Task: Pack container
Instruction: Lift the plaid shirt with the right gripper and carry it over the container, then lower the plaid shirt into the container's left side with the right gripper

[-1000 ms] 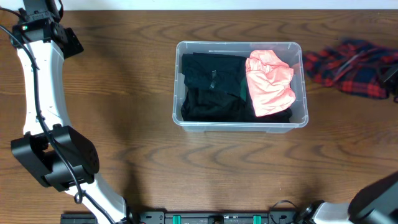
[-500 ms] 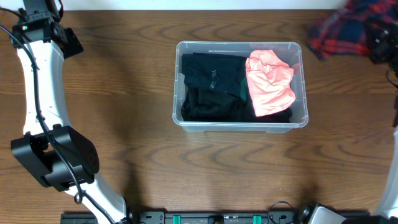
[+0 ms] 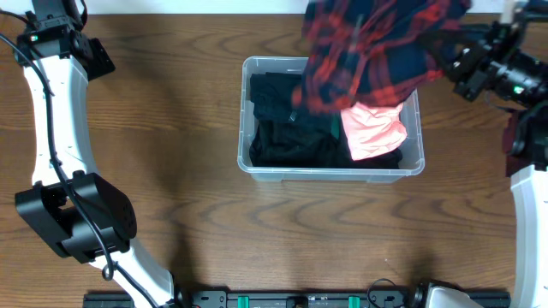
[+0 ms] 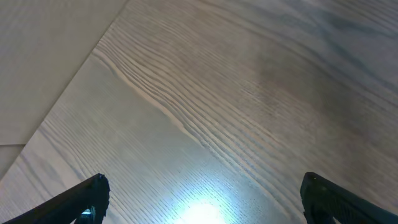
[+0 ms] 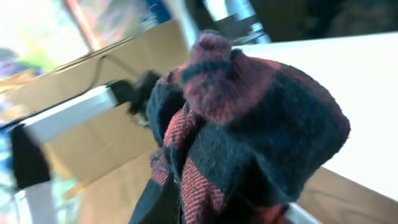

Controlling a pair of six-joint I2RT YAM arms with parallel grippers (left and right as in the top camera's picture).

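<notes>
The clear plastic container stands at the middle of the table. It holds dark clothes on its left side and a pink garment on its right. My right gripper is shut on a red and navy plaid garment and holds it in the air over the container's back edge. The plaid cloth covers the middle of the right wrist view and hides the fingers. My left gripper is open and empty over bare wood at the far left.
The left arm runs along the table's left side. The right arm reaches in from the right edge.
The plaid garment has been lifted off the table at the far right and carried left, now hanging over the container. The left arm has not moved.
</notes>
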